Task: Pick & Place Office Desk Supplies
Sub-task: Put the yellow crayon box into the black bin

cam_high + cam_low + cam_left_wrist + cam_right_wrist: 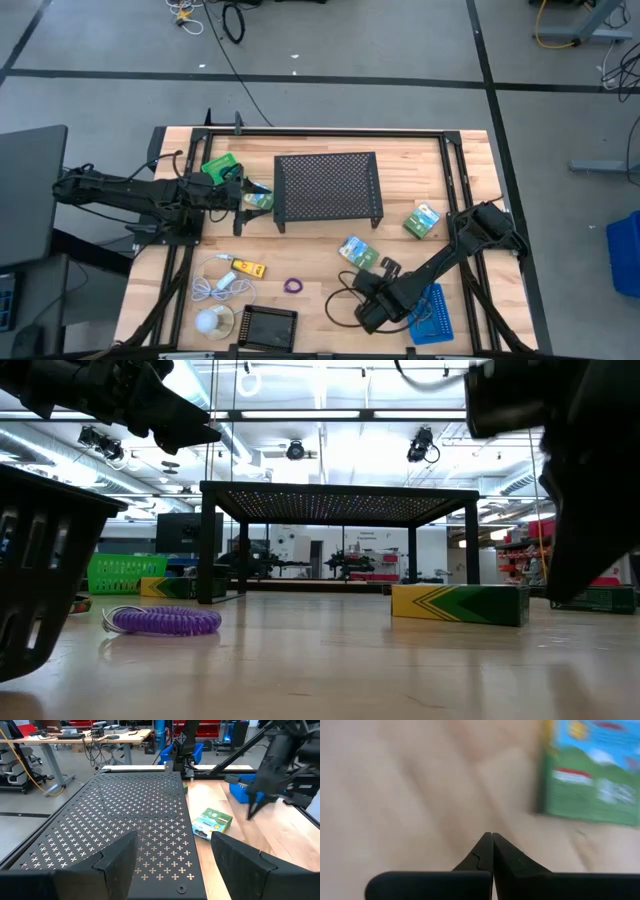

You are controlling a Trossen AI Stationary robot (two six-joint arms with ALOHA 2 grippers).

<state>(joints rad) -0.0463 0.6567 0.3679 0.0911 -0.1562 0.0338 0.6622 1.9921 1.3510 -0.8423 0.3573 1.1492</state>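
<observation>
Mesh stand [328, 186] mid-table, packets [422, 220] right (perhaps touching none), tray [432, 313] nearer.

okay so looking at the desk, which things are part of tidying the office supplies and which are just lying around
Job: green-blue packets, purple coil loop, yellow block, green tray, blue tray, black tray, black mesh riser.
Lying about: white coiled cable, white ball.

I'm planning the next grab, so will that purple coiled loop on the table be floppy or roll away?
The purple coiled loop looks like a springy coil, so it would probably stretch and sag when lifted. Lying flat on the wooden table, it seems unlikely to roll, and probably light.
</observation>
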